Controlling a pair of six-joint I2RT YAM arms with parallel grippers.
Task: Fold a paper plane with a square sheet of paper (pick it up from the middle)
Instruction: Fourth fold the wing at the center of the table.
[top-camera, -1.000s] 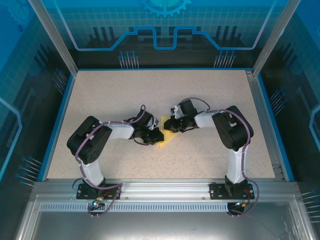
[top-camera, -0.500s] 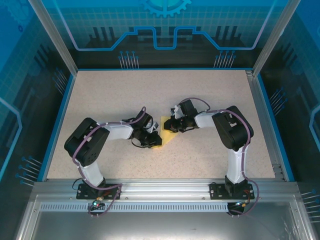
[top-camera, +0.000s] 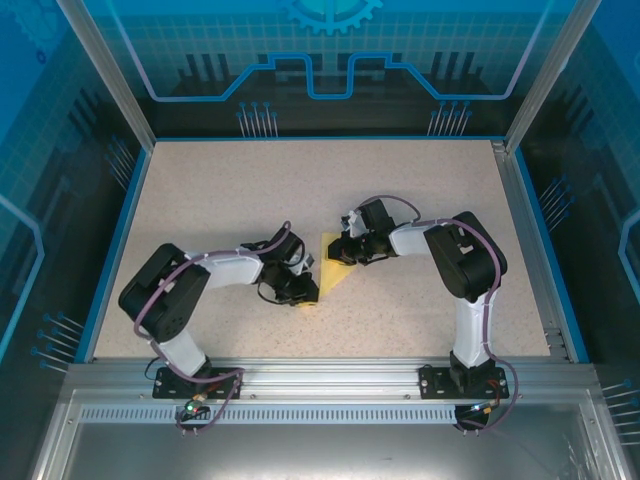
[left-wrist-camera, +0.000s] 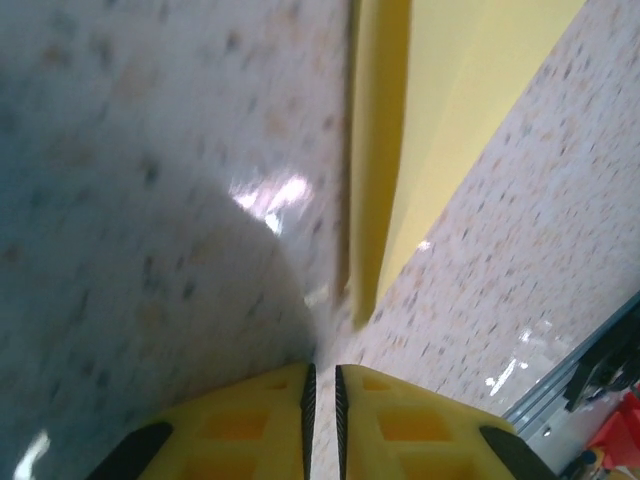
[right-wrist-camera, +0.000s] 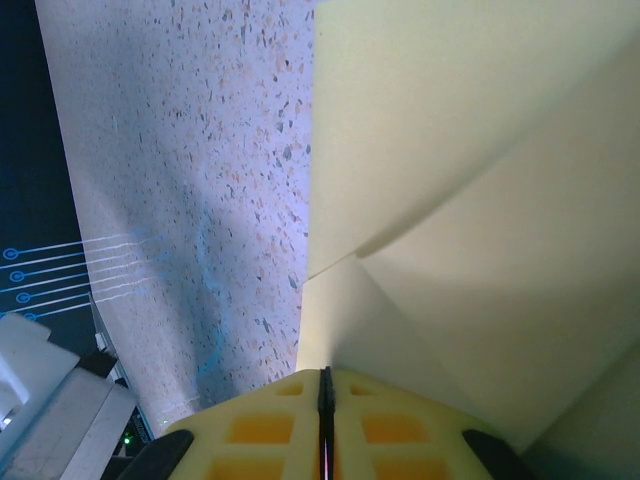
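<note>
Farther back from paper, left gripper

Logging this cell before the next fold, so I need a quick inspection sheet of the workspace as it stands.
Surface: speckled beige table, blue-edged.
Job's things: pale-yellow paper sheet, partly folded, lying on the table between the grippers.
Clutter: nothing seen.
Grippers: left gripper has its jaws slightly open, just short of a folded edge; right gripper has its jaws shut at the paper, pinch uncertain.
Cables: purple cables run along both arms, off the paper.
Surroundings: blue panel walls, aluminium frame.
</note>
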